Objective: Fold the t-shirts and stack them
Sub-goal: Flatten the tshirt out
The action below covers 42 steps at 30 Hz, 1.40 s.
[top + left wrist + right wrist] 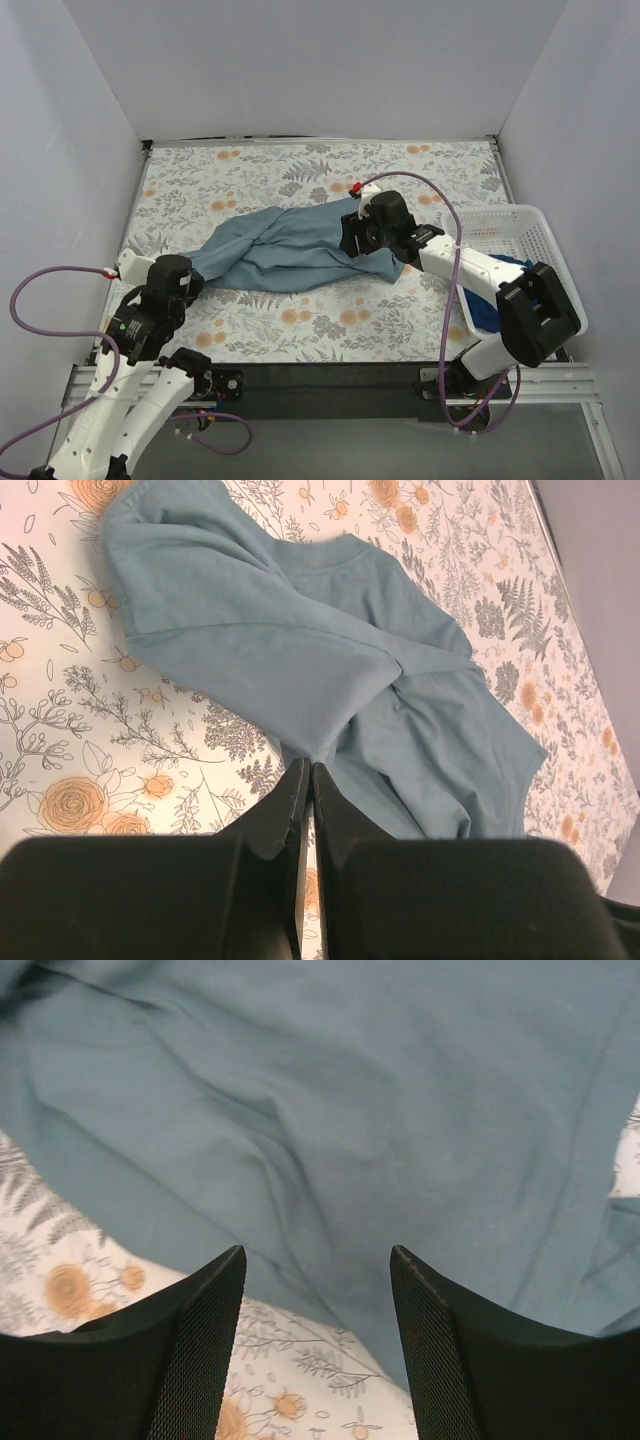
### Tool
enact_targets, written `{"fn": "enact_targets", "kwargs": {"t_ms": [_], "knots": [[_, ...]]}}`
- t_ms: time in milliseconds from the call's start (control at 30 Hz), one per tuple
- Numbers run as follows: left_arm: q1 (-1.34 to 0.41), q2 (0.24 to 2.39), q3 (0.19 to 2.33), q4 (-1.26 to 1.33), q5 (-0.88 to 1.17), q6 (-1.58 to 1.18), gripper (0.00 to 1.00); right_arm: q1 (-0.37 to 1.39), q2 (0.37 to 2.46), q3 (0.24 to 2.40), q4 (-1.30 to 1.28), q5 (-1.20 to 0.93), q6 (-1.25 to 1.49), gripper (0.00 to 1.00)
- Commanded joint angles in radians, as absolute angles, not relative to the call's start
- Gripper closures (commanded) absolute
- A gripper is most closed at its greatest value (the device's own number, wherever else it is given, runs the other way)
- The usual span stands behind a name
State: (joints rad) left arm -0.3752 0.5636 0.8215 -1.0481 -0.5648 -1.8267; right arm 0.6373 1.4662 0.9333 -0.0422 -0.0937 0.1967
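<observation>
The table (300, 170), covered in a floral print of orange blooms and grey ferns, fills the floor of a white-walled enclosure. The slate shirt (290, 245) lies crumpled across its middle, stretched into a long bunched shape running from the left arm to the right. In the left wrist view its collar (345, 550) faces away from the camera and its folds draw together to a point at the fingertips. The white lattice basket (520, 235) stands at the table's right edge, just beside the right arm. The dark shirt (482, 310) sits inside its near end, partly hidden behind that arm. The left gripper (311, 770) is at the slate shirt's left end, with its jaws pressed together and a pinch of the cloth caught between the tips. The right gripper (318, 1260) is at the shirt's right end with its jaws spread wide. Slate cloth fills the space ahead of and between them, and its lower edge (150, 1250) crosses the printed table. The pads (205, 1350) hold nothing that can be seen.
</observation>
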Motion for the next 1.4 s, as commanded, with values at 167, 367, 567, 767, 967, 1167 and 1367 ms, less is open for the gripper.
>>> {"fn": "enact_targets", "kwargs": {"t_ms": [167, 367, 567, 767, 967, 1167, 1367], "knots": [[-0.373, 0.522, 0.799, -1.083, -0.621, -1.85, 1.0, 0.603, 1.607, 1.028, -0.11, 0.115, 0.084, 0.31], [-0.373, 0.554, 0.811, -1.063, -0.646, -1.829, 1.0, 0.52, 1.664, 1.092, -0.123, 0.092, 0.077, 0.31], [-0.373, 0.563, 0.81, -1.045, -0.655, -1.819, 1.0, 0.422, 1.813, 1.28, -0.123, 0.035, 0.046, 0.35], [-0.373, 0.58, 0.825, -1.038, -0.646, -1.802, 1.0, 0.382, 2.026, 1.48, -0.127, -0.026, -0.063, 0.47], [-0.373, 0.603, 0.853, -1.038, -0.638, -1.795, 1.0, 0.353, 2.166, 1.632, -0.146, -0.109, -0.091, 0.49], [-0.373, 0.623, 0.85, -1.025, -0.627, -1.784, 1.0, 0.351, 2.253, 1.707, -0.173, -0.147, -0.091, 0.43], [-0.373, 0.626, 0.836, -1.009, -0.615, -1.775, 1.0, 0.351, 2.313, 1.755, -0.213, -0.159, -0.091, 0.4]]}}
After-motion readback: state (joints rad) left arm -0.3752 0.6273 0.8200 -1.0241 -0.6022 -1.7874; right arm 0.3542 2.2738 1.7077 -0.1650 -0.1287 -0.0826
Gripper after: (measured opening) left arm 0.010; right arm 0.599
